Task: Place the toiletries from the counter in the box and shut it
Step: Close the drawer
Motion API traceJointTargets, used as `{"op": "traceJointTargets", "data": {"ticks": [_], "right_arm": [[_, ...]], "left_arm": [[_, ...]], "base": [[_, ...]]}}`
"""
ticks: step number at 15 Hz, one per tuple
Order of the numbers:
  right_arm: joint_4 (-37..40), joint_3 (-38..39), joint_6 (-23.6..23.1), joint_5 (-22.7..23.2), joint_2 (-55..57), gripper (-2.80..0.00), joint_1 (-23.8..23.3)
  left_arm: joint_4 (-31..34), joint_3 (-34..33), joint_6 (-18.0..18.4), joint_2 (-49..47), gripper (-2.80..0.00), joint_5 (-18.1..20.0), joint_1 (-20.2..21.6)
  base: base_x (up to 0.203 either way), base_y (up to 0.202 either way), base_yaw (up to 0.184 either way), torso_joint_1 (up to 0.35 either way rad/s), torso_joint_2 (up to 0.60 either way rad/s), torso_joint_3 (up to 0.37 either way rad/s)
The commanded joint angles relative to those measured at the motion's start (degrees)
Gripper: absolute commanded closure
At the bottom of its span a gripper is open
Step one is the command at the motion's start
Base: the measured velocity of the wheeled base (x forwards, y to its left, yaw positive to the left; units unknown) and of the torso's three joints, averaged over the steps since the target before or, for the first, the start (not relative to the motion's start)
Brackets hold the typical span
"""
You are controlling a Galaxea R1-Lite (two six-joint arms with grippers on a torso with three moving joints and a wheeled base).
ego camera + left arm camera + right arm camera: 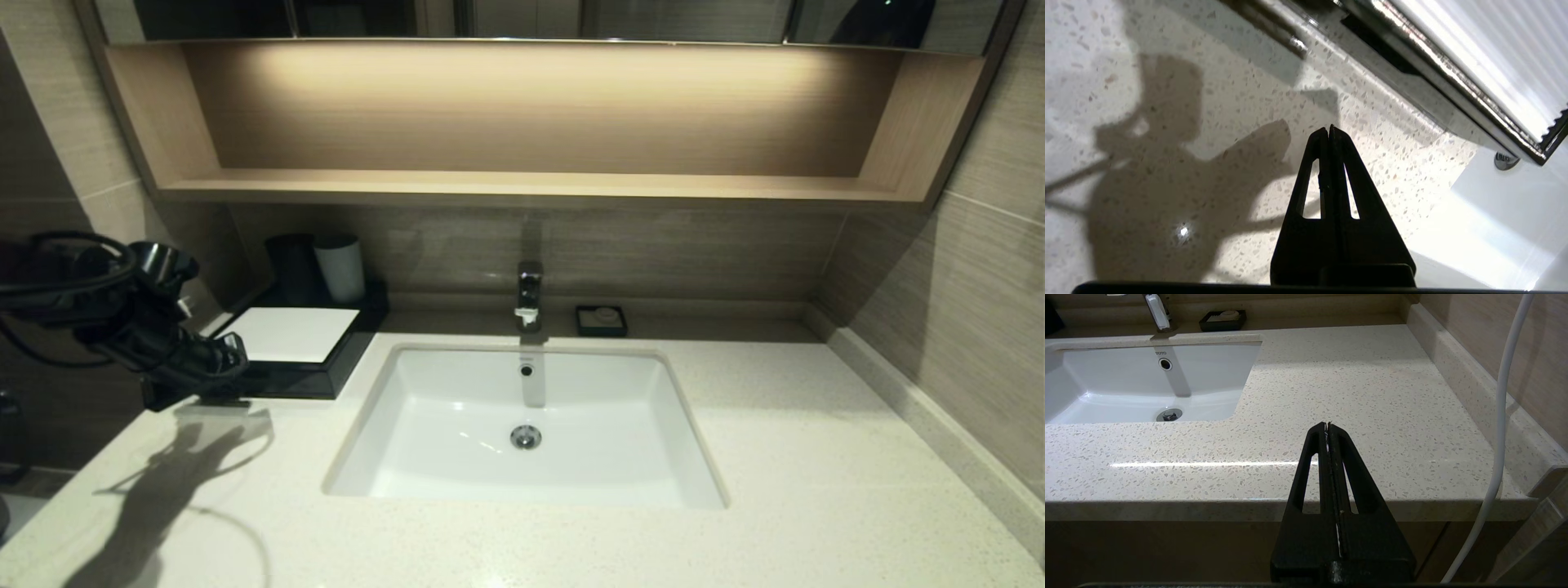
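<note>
No sachets or packet show anywhere on the cream speckled surface (800,457), so the toiletries seem to be inside the box (294,347) already, though the inside is hidden. The box sits at the back left of the surface, just beside the white basin (522,425), with the black and white cups (318,268) behind it. The left gripper (224,359) hangs at the box's front edge with its fingers pressed together and holding nothing; the wrist view shows them above bare stone, the glossy black front of the box running close ahead. Judging from this, the step in hand is closing the drawer, or confirming it is shut. To do it well, the closed fingertips should meet the drawer front squarely near the notch pull, not at a corner, and push straight in along the drawer's run so it does not skew or jam. The push should be slow and low, since the light box could slide back toward the cups. The right gripper (1327,426) is parked off the front edge of the surface, fingers likewise together and empty.
</note>
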State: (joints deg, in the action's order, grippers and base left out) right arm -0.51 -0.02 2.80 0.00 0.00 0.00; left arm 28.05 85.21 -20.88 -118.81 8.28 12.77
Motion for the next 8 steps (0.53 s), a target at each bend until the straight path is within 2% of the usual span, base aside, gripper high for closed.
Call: {"op": "traceJointTargets", "data": {"ticks": [1,6,8], "right_arm": [[-0.02,0.02,0.01,0.0,0.09,0.0,0.0],[-0.02,0.02,0.01,0.0,0.09,0.0,0.0],[-0.02,0.02,0.01,0.0,0.09,0.0,0.0]], "left_arm": [[0.32,-3.01,-0.05,4.11,0.0,-0.02,0.37],[0.18,-8.27,-0.01,13.2,0.0,0.09,0.4],[0.17,-10.59,-0.03,17.44,0.0,0.14,-0.89]], "base": [[0.0,0.0,0.0,0.0,0.0,0.0],[0.0,0.0,0.0,0.0,0.0,0.0],[0.0,0.0,0.0,0.0,0.0,0.0]]}}
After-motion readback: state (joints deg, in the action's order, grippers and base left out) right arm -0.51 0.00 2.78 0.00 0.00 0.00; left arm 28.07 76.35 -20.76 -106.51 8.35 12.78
